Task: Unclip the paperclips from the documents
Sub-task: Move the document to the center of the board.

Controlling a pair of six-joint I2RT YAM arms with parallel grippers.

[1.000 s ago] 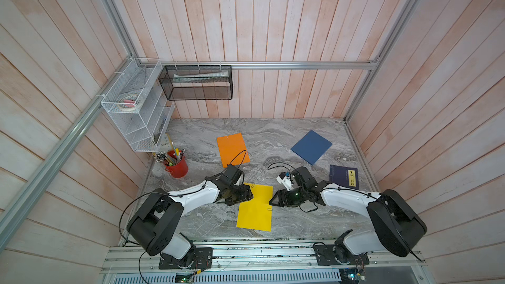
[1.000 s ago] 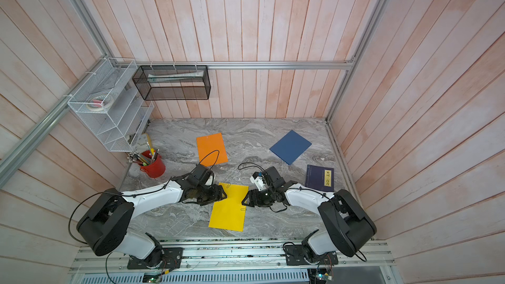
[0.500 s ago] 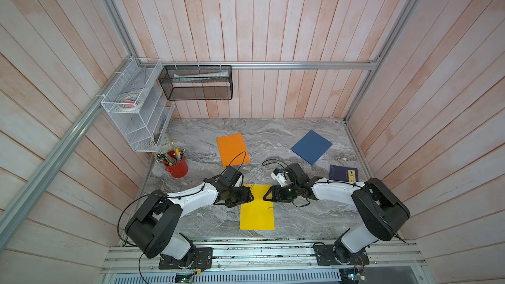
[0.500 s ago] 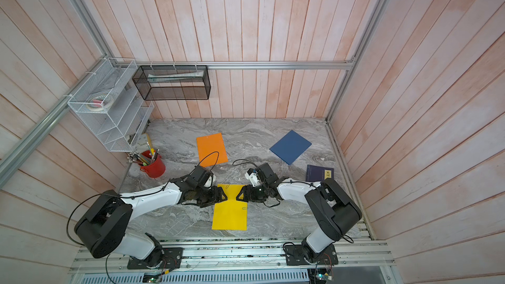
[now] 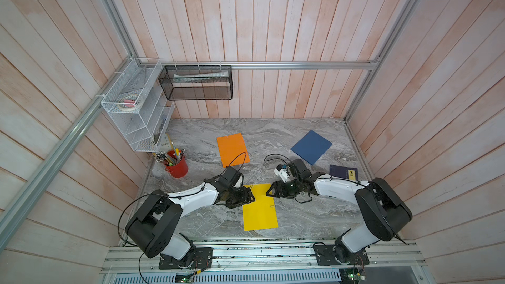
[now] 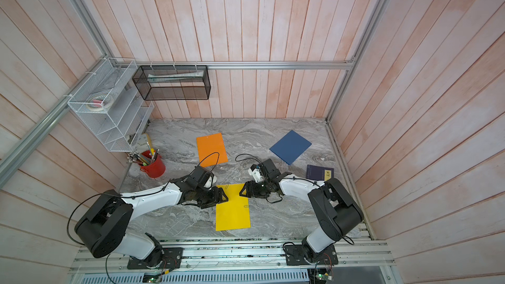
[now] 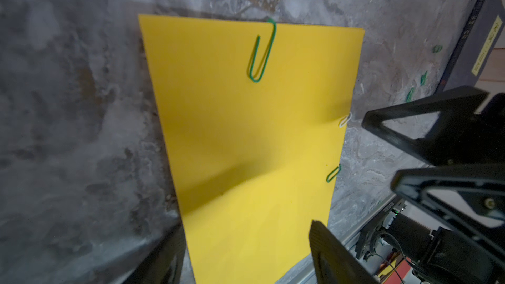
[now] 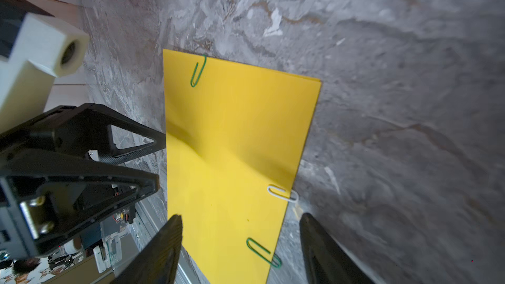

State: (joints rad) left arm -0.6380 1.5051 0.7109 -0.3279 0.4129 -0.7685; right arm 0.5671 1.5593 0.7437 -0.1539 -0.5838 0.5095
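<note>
The yellow document [image 5: 259,211] lies near the front of the table, between my two grippers. It carries a green paperclip [image 7: 262,53] on its far edge, and a white paperclip [image 8: 282,193] and another green paperclip [image 8: 263,252] on its right edge. My left gripper [image 5: 252,198] is open, low over the sheet's left side, holding nothing. My right gripper [image 5: 268,193] is open too, its fingers astride the right edge near the two side clips. The orange document [image 5: 232,150] and the blue document [image 5: 311,147] lie farther back.
A navy book [image 5: 343,172] lies at the right, with loose green paperclips [image 7: 423,77] on the table beside it. A red cup of pens [image 5: 177,166] stands at the left. A white wire shelf [image 5: 136,113] and a black mesh basket [image 5: 196,83] hang on the walls.
The yellow sheet has turned counter-clockwise and now tilts slightly the other way. My right gripper has moved slightly back along the sheet's right edge. The left gripper has barely moved.
</note>
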